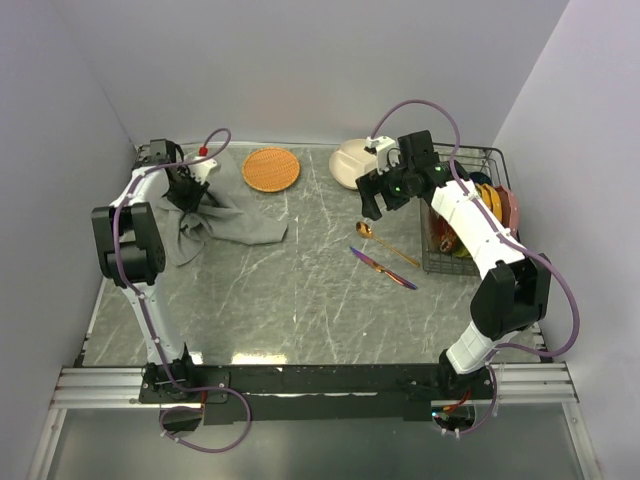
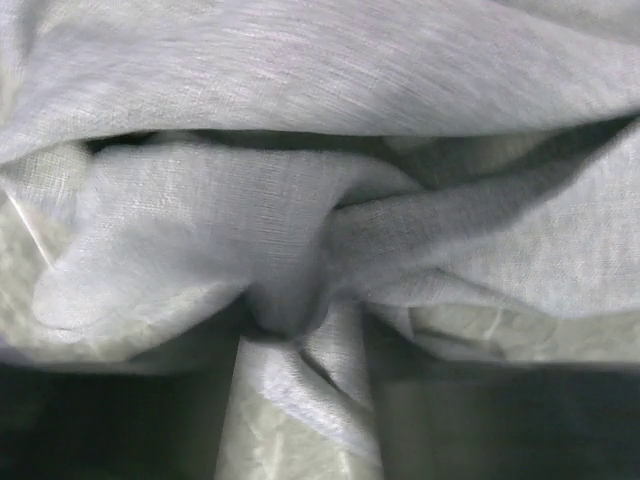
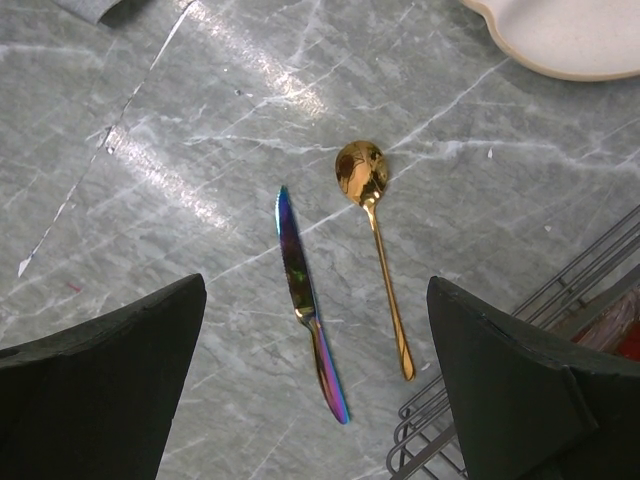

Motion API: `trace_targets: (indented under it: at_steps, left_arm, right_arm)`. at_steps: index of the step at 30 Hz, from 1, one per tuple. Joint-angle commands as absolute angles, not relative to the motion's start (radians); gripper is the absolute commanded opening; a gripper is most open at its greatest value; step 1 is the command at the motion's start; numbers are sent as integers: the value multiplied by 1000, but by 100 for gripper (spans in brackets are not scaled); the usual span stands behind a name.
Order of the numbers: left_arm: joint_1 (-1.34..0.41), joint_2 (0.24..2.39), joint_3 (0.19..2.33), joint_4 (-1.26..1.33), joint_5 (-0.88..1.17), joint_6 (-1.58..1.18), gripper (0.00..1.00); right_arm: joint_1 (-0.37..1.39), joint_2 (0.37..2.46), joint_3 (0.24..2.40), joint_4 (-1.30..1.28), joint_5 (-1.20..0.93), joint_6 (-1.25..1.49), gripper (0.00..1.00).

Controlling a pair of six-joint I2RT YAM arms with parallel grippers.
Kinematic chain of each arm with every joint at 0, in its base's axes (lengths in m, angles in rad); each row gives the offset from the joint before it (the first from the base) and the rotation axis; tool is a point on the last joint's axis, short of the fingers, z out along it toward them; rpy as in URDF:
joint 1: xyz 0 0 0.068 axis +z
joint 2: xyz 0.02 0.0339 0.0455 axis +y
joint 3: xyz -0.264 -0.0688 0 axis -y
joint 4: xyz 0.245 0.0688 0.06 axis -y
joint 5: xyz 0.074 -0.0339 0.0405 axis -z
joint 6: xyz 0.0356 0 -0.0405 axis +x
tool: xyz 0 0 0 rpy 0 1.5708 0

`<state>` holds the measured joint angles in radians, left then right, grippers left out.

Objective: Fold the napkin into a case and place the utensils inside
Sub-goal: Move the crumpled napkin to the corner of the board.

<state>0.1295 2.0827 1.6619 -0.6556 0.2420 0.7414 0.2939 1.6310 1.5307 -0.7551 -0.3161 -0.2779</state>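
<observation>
Folding looks barely begun: left jaws pinch the crumpled napkin (image 1: 230, 225), right jaws gape over spoon (image 3: 383, 265) and knife (image 3: 305, 300), so spreading the cloth flat should come next.

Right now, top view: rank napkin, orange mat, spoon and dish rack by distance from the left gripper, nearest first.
1. napkin: bunched right at the left gripper, far left.
2. orange mat: back, left of centre.
3. spoon: right of centre.
4. dish rack: far right edge.
</observation>
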Motion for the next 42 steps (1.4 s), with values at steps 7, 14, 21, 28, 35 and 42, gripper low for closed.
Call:
trace_targets:
  at_steps: [7,14,21,28,35,42]
  left_arm:
    - [103,1939,1845,-1078,484,919,1]
    - [-131,1548,1443,-1324,517,1041,1]
    - [-304,1388,1316,-1373,586,910,44]
    - [48,1670,1644,-1229,707,589,83]
    - [54,1872,1623,-812,600,278,78]
    - [-43,2051,1727,-769,545,129,77]
  right_arm:
    - [290,1661,1612,-756,-330,-249,100]
    - [279,1773,1767,-833,-394,-219,100]
    - [282,1841,1786,-862,-466,-190,100]
    - [302,1911,1786,-862,-529,-132,92]
    - [379,1919,1686,-807,-552,-80,74]
    - [426,1933,1595,-750,-583,-5,72]
